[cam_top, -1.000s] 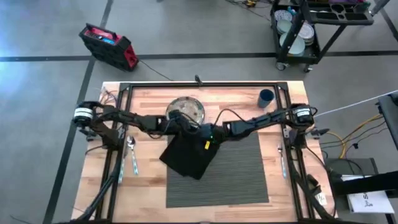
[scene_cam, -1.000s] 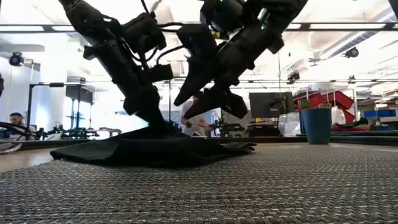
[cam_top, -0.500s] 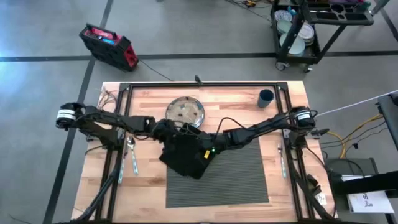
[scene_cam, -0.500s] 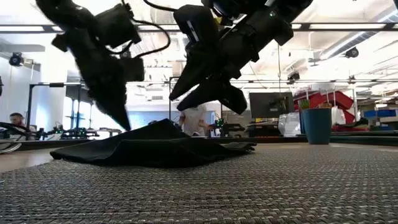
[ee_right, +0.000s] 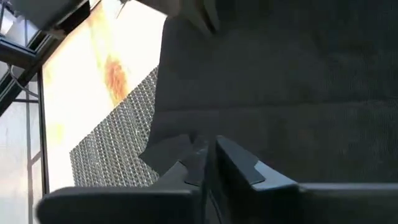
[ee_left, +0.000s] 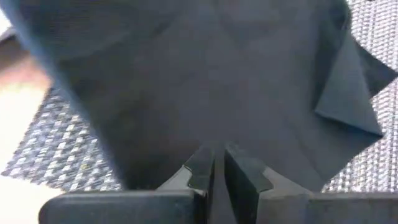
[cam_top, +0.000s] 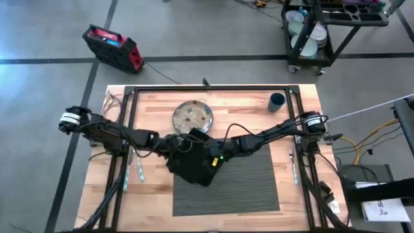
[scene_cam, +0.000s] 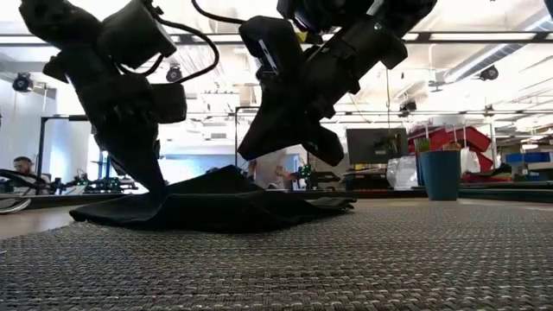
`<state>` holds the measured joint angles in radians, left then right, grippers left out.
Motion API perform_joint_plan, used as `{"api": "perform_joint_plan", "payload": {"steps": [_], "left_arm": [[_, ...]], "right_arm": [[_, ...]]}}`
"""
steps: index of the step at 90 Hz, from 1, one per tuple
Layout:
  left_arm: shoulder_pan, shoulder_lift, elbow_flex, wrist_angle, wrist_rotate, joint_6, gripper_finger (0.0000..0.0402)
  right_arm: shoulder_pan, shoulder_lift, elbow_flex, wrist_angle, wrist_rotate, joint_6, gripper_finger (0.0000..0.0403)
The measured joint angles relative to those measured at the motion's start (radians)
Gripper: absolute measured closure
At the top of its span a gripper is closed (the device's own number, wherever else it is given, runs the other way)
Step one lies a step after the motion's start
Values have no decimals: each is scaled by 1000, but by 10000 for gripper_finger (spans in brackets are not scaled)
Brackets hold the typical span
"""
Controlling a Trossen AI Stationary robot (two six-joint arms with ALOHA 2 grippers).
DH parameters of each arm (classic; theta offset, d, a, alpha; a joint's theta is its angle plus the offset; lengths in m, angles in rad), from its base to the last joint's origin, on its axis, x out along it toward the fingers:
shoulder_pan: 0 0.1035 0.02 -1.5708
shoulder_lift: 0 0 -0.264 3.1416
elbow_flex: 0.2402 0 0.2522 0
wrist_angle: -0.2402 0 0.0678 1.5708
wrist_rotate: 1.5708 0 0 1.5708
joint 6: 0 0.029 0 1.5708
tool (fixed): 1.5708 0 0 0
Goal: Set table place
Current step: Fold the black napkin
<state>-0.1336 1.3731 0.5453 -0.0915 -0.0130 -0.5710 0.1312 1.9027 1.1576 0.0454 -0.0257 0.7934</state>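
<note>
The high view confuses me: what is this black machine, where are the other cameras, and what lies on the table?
It is a robot with two arms, each ending in a gripper. One camera looks down, one sits at table height, one rides on each wrist. On the wooden table lie a grey placemat, a crumpled black napkin, a plate and a blue cup. The left gripper and right gripper, both shut, are at the napkin; whether they pinch it is unclear.

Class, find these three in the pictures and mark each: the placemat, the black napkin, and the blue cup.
placemat (cam_top: 249,184), high view, on its bare ribbed middle.
black napkin (cam_top: 191,167), high view, on the cloth's middle, over the placemat's corner.
blue cup (cam_top: 277,101), high view, on its open top near the table's far right corner.
</note>
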Motion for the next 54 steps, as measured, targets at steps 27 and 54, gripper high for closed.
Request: {"api": "perform_joint_plan", "payload": {"steps": [27,54], "left_arm": [[-36,96,0,103,-12,-42,381],[-43,165,33,178,-13,-43,381]], "right_arm": [[2,7,0,5,-8,11,402],[2,7,0,1,-27,1,403]]}}
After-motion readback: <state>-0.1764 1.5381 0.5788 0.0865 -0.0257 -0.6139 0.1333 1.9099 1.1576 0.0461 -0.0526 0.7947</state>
